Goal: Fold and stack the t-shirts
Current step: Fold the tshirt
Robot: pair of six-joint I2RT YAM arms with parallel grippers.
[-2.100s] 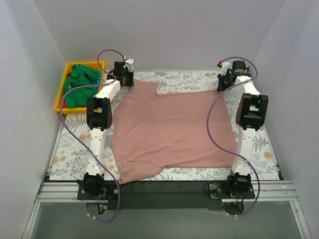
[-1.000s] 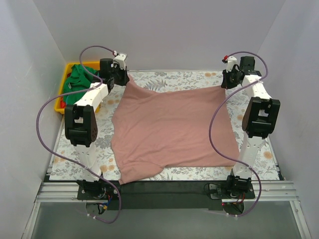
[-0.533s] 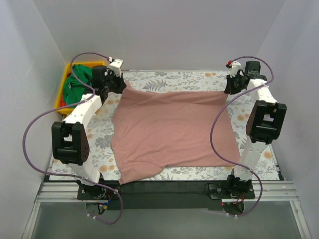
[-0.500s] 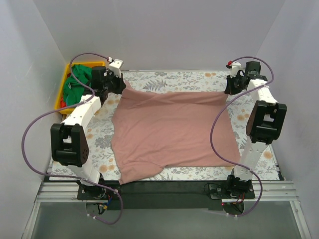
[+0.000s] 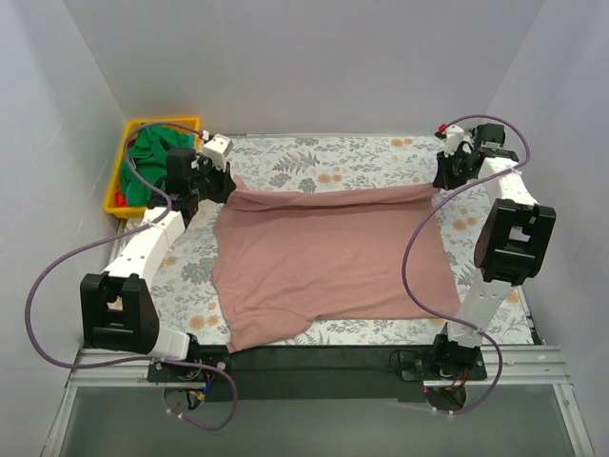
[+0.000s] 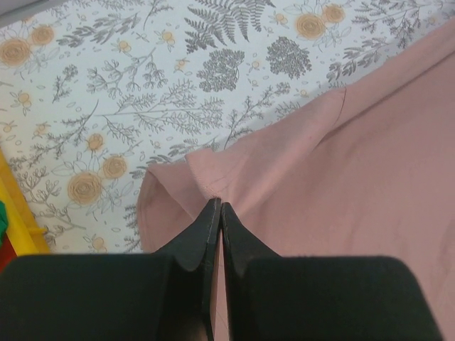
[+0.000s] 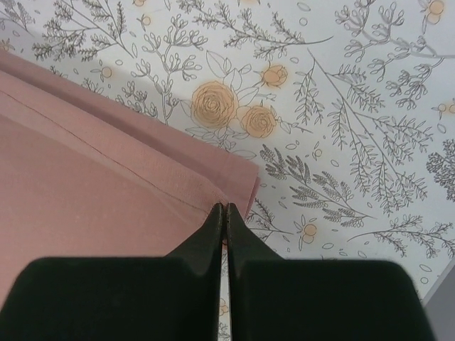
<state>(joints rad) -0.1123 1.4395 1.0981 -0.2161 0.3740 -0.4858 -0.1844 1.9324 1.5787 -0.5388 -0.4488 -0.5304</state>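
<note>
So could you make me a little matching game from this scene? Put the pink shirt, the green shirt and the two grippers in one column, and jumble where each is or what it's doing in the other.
Column one:
1. pink t-shirt
2. green t-shirt
3. left gripper
4. right gripper

Column two:
A. shut on the pink t-shirt's far right corner
B. bunched in the yellow bin
C. spread over the floral table cover
D. shut on the pink t-shirt's far left corner

Pairs: 1-C, 2-B, 3-D, 4-A.
</note>
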